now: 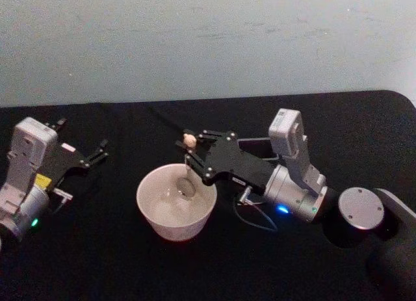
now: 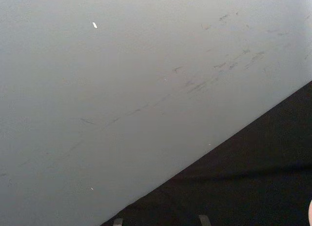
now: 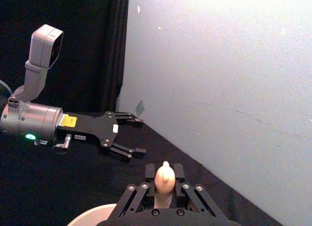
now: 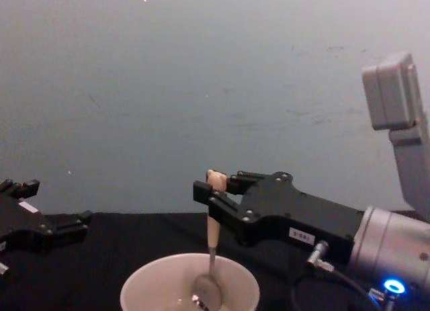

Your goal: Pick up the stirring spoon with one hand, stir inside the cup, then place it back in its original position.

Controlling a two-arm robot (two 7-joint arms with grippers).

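Note:
The cream-white cup (image 1: 174, 227) stands on the black table in the middle. My right gripper (image 1: 194, 143) hovers above its far rim, shut on the beige handle of the stirring spoon (image 1: 189, 142), just below the tiny bear head. The spoon hangs upright, and its shiny bowl (image 4: 207, 291) sits low inside the cup (image 4: 138, 292). The right wrist view shows the bear head (image 3: 164, 176) clamped between the fingers (image 3: 150, 171), with the cup's rim (image 3: 92, 217) below. My left gripper (image 1: 83, 135) rests open at the far left, apart from the cup, and also appears as the left gripper (image 3: 139, 136) and the left gripper (image 4: 57, 203).
A dark grey holder box (image 1: 257, 147) sits behind the right gripper's palm. A pale wall (image 1: 208, 41) closes off the table's far edge. Bare black tabletop (image 1: 97, 262) lies in front of the cup and between the two arms.

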